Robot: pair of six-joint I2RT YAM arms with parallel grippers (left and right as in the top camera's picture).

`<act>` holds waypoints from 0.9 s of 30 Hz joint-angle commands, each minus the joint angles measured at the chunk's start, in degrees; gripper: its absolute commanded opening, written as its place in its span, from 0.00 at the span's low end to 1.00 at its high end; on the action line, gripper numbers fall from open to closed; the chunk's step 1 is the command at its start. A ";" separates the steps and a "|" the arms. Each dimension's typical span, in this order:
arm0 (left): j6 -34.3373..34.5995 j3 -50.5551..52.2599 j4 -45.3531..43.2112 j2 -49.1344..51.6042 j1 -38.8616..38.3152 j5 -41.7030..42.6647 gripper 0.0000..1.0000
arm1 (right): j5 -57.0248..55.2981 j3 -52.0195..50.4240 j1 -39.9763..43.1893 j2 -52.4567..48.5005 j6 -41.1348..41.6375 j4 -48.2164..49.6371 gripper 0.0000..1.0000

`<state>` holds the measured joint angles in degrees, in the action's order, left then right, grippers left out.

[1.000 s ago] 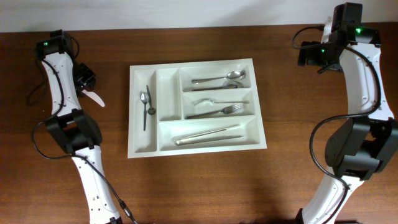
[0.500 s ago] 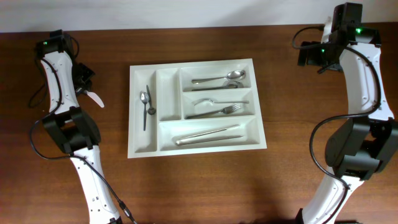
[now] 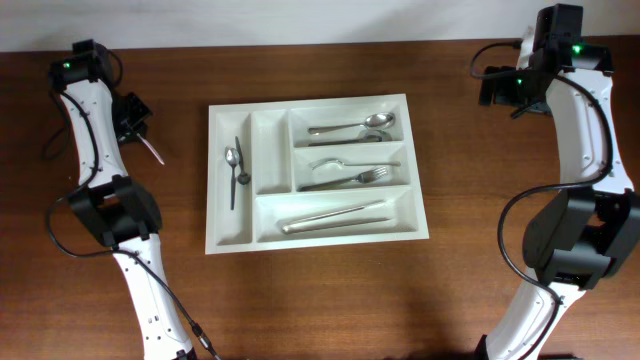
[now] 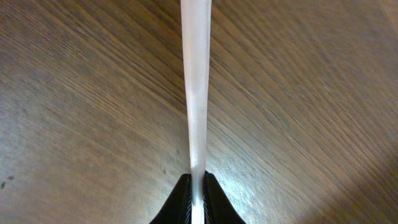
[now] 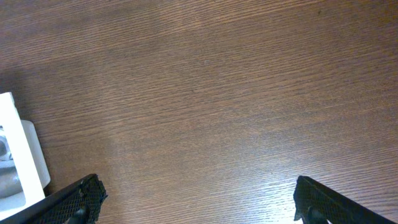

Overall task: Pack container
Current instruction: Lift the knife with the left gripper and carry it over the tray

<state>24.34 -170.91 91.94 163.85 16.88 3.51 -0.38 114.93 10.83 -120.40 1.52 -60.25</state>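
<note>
As left fingers [image 4: 180, 206] pinch it, smooth white utensil [image 4: 196, 93] tapers

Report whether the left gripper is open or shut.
The left gripper is shut on the white utensil: the left wrist view shows its fingers pinching the narrow end with no gap.

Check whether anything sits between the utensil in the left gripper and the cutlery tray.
Nothing visible does. The left gripper is shut on a slim pale utensil to the left of the white cutlery tray, and only bare wooden table lies between them. The tray's second narrow compartment is empty.
</note>
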 commanded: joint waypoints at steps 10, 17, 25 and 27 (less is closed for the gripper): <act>-7.15 -5.25 2.89 0.57 -1.11 2.10 0.02 | -0.09 -0.09 0.13 0.98 0.48 -0.02 0.99; -15.37 -8.94 2.60 -1.03 -5.20 2.32 0.02 | -0.09 -0.11 0.13 0.98 0.48 -0.02 0.99; -19.96 -8.94 3.52 -6.80 -11.47 4.59 0.02 | -0.09 -0.09 0.13 0.98 0.48 -0.02 0.98; -20.13 -8.94 4.42 -7.39 -13.64 4.72 0.02 | -0.09 -0.11 0.13 0.98 0.48 -0.02 0.99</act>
<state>6.42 -178.78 95.31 160.99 5.74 7.01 -0.38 114.93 10.83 -120.40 1.52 -60.25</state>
